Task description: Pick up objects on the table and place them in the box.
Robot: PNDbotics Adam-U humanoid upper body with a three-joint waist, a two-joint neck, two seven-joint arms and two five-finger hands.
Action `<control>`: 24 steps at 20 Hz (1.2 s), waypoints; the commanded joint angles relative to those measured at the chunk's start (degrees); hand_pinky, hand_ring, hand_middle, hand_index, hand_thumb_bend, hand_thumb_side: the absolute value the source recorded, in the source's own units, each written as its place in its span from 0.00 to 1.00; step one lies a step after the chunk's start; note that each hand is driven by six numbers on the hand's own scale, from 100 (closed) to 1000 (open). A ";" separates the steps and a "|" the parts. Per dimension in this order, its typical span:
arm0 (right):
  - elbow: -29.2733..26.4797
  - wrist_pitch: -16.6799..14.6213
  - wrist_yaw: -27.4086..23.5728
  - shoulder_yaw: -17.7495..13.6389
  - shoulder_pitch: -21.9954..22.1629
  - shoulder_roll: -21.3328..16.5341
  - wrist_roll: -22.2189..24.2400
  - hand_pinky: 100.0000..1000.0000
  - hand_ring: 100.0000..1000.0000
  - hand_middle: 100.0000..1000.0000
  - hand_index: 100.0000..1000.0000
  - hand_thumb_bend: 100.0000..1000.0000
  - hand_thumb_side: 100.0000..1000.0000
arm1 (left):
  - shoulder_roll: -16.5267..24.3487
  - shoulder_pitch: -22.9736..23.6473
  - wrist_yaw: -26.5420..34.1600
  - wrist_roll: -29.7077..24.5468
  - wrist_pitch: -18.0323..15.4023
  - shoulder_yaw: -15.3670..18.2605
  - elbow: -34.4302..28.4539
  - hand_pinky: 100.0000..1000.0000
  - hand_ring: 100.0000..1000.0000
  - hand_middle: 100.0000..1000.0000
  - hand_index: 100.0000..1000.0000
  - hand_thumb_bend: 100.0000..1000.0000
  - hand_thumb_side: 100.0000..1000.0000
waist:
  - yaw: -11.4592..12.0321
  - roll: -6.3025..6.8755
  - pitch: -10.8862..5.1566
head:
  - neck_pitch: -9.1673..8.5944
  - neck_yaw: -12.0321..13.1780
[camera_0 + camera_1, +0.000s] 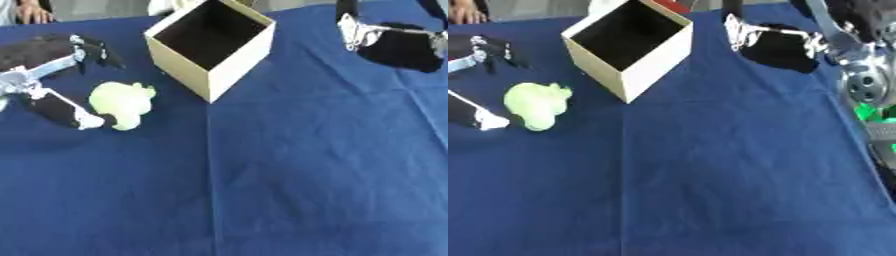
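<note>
Your left hand [52, 82] sits over the left side of the worktop [289, 175], which is covered in a dark blue cloth. Its fingers are spread wide: the upper fingers [94, 49] reach toward the box, and the lower, white-tipped one [86, 121] is held well above the cloth. The hand holds nothing.

The pale green object [122, 103] lies on the cloth lower than that spread hand, just off its fingertips on the side facing the middle of the worktop. The lower fingertip appears in view just beside the object's bottom edge; whether it touches cannot be told. The upper fingers stand clear above it. The object is lumpy and rounded, and its exact form cannot be made out.

The box [212, 45] stands upright beyond the object, further from your left hand and toward the far edge of the worktop. It is open-topped, cream outside, dark inside, with one corner turned toward you. Nothing shows inside it. It is near the green object but not touching it.

Your right hand [776, 45] is at the far right, well apart from both the box and the object, just to the right of the box in the right eye view. Its fingers are spread wide; it appears dark with silver parts.
</note>
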 commanded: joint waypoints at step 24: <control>-0.85 0.58 -0.54 -0.17 -0.24 -0.15 -0.91 0.92 0.80 0.78 0.83 0.00 0.41 | -5.38 -3.90 -9.97 6.42 -11.99 1.13 16.75 0.57 0.76 0.73 0.82 0.54 0.22 | -0.23 -0.49 -0.85 | 0.13 0.26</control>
